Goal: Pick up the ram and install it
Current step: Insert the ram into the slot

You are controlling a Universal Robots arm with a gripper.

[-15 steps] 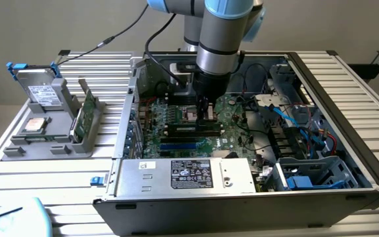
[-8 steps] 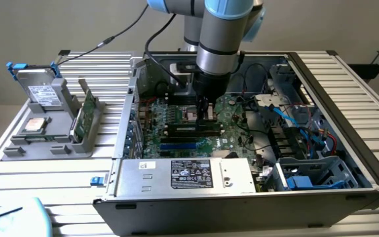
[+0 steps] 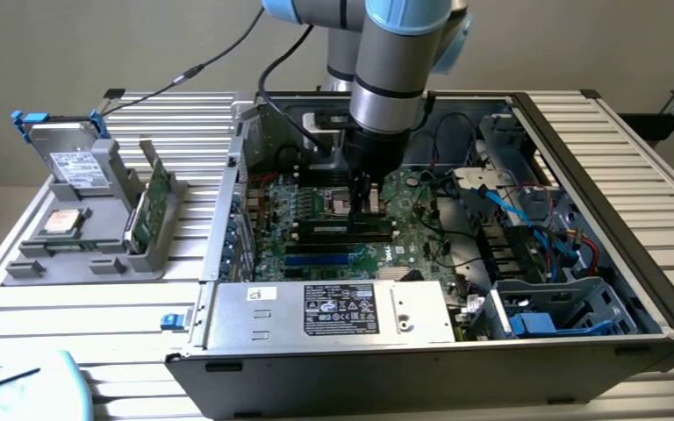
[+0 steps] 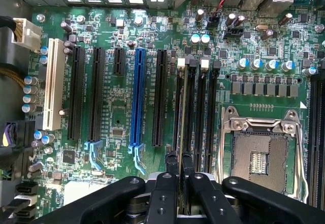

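My gripper (image 3: 369,203) reaches down into the open computer case (image 3: 618,184), over the motherboard (image 3: 313,250) beside the empty processor socket (image 4: 261,158). In the wrist view its two black fingers (image 4: 171,165) stand close together, pinching the top edge of the ram (image 4: 181,117). The ram is seen edge-on as a thin dark stick. It runs along one of the black memory slots (image 4: 210,117), between the white latches (image 4: 181,64). Whether it is fully seated I cannot tell.
A grey holder (image 3: 80,250) at the exterior view's left carries a hard drive (image 3: 76,167), a wide green card (image 3: 155,206) and a square chip (image 3: 62,221). Inside the case are the power supply (image 3: 331,311), blue cables (image 3: 525,210) and long expansion slots (image 4: 138,97).
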